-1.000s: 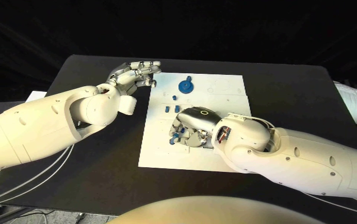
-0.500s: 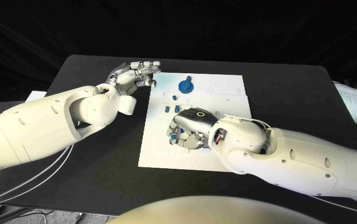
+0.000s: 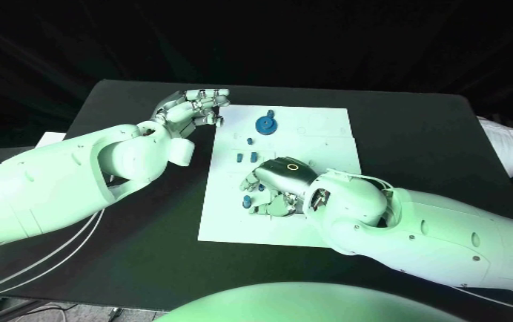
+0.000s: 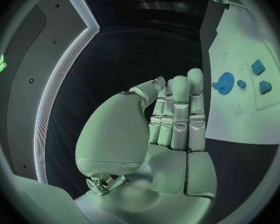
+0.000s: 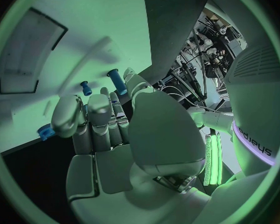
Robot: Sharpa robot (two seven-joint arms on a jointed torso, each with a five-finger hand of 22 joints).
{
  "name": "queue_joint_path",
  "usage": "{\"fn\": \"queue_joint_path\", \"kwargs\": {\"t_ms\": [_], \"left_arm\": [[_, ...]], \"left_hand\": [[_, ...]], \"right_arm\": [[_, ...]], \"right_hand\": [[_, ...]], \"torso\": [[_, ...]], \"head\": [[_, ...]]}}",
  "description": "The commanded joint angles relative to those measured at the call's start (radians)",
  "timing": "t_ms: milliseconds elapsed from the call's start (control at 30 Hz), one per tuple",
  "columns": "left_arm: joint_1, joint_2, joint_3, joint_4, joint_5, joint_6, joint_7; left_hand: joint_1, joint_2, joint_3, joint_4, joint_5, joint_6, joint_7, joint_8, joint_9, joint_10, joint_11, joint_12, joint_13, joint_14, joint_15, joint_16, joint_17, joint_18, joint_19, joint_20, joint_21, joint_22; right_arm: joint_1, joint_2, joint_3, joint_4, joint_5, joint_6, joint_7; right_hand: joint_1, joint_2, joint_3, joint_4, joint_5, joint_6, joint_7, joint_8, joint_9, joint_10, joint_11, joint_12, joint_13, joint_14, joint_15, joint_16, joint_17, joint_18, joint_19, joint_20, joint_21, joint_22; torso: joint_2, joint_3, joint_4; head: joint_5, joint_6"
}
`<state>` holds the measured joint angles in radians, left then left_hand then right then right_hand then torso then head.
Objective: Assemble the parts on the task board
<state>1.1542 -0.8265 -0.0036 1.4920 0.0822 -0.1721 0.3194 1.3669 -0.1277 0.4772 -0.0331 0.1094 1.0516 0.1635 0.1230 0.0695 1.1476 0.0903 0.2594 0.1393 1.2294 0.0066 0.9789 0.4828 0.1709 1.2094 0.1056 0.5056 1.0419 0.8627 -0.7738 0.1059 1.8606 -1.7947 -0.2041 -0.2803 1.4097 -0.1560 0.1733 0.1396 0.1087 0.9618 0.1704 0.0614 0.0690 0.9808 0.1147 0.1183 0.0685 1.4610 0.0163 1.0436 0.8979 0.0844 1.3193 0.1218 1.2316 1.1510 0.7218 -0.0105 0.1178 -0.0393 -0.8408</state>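
Your right robot hand (image 3: 276, 182) is down on the near-middle of the task board (image 3: 321, 133), fingers curled over a cluster of small blue parts (image 3: 247, 202). From the right wrist view its fingers (image 5: 90, 115) bend toward the board, with blue pegs (image 5: 117, 81) just beyond the fingertips; you cannot tell whether it pinches a piece or only presses among them.

Your left robot hand (image 3: 193, 109) hovers over the tabletop (image 3: 128, 99) just off the board's far-left corner, fingers drawn together and bent; a trace of blue shows at the fingertips, though whether it holds anything cannot be told.

By the look of it, the task is early to midway. A blue gear (image 3: 266, 122) sits at the far side, and several small blocks (image 3: 239, 156) lie loose between it and the right robot hand. Most pieces look still unseated.
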Motion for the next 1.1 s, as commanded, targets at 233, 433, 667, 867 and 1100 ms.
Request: {"fn": "queue_joint_path", "kwargs": {"t_ms": [233, 433, 667, 867, 1100], "left_arm": [[-0.001, -0.005, 0.000, -0.001, -0.004, 0.022, 0.001], [-0.001, -0.003, -0.001, -0.001, -0.004, 0.022, -0.001], [-0.001, -0.004, -0.002, 0.006, -0.005, 0.020, -0.001], [-0.001, -0.004, -0.003, 0.004, -0.007, 0.020, 0.000], [-0.005, -0.004, -0.003, -0.002, -0.007, 0.020, 0.001]], "left_hand": [[0.004, 0.011, -0.007, 0.000, 0.004, -0.006, 0.003, 0.004, -0.002, -0.009, -0.002, 0.009, 0.002, -0.007, -0.002, -0.006, -0.002, 0.011, -0.008, 0.000, -0.006, -0.002], [0.004, 0.011, -0.007, 0.000, 0.004, -0.006, 0.003, 0.004, -0.002, -0.009, -0.002, 0.009, 0.002, -0.007, -0.002, -0.006, -0.002, 0.011, -0.008, 0.000, -0.006, -0.002], [0.004, 0.011, -0.007, 0.000, 0.004, -0.006, 0.003, 0.004, -0.002, -0.009, -0.002, 0.009, 0.002, -0.007, -0.002, -0.006, -0.002, 0.011, -0.008, 0.000, -0.006, -0.002], [0.004, 0.011, -0.007, 0.000, 0.004, -0.006, 0.003, 0.004, -0.002, -0.009, -0.002, 0.009, 0.002, -0.007, -0.002, -0.006, -0.002, 0.011, -0.008, 0.000, -0.006, -0.002], [0.003, 0.012, -0.008, -0.001, 0.004, -0.006, 0.003, 0.004, -0.001, -0.011, -0.002, 0.011, 0.002, -0.008, -0.001, -0.006, -0.003, 0.011, -0.008, 0.000, -0.007, -0.003]], "right_arm": [[0.011, -0.140, 0.050, 0.096, 0.146, -0.165, 0.026], [0.049, -0.276, 0.058, 0.137, 0.322, -0.154, -0.019], [0.054, -0.408, 0.048, 0.155, 0.365, -0.116, -0.155], [0.049, -0.485, 0.024, 0.180, 0.348, -0.082, -0.251], [0.031, -0.497, 0.007, 0.187, 0.314, -0.053, -0.290]], "right_hand": [[0.013, 0.021, -0.043, 0.025, 0.025, 0.028, 0.004, 0.008, 0.005, 0.052, -0.006, 0.056, 0.004, 0.003, 0.001, 0.002, 0.006, 0.016, 0.011, -0.002, 0.007, 0.012], [0.001, 0.052, -0.047, 0.057, 0.050, 0.071, -0.016, 0.020, 0.010, 0.239, -0.042, 0.153, 0.041, 0.044, -0.023, 0.136, 0.158, -0.018, 0.101, -0.017, 0.132, 0.160], [-0.095, 0.031, -0.128, 0.146, 0.200, 0.097, -0.053, 0.046, 0.016, 0.362, -0.082, 0.288, 0.168, 0.048, -0.059, 0.171, 0.177, -0.039, 0.150, -0.055, 0.209, 0.249], [-0.115, 0.066, -0.226, 0.151, 0.238, 0.087, -0.068, 0.097, 0.029, 0.274, -0.088, 0.510, 0.462, 0.049, -0.069, 0.209, 0.189, -0.048, 0.167, -0.065, 0.237, 0.285], [-0.120, 0.090, -0.259, 0.151, 0.240, 0.079, -0.063, 0.115, 0.034, 0.264, -0.091, 0.593, 0.591, 0.048, -0.067, 0.224, 0.196, -0.049, 0.171, -0.064, 0.243, 0.294]], "torso": [[-0.004, -0.0022, -0.0059], [-0.009, -0.0054, -0.0137], [-0.012, -0.0095, -0.0276], [-0.016, -0.0109, -0.0369], [-0.018, -0.0107, -0.0415]], "head": [[-0.023, 0.011], [-0.065, 0.019], [-0.107, 0.028], [-0.123, 0.032], [-0.126, 0.031]]}}
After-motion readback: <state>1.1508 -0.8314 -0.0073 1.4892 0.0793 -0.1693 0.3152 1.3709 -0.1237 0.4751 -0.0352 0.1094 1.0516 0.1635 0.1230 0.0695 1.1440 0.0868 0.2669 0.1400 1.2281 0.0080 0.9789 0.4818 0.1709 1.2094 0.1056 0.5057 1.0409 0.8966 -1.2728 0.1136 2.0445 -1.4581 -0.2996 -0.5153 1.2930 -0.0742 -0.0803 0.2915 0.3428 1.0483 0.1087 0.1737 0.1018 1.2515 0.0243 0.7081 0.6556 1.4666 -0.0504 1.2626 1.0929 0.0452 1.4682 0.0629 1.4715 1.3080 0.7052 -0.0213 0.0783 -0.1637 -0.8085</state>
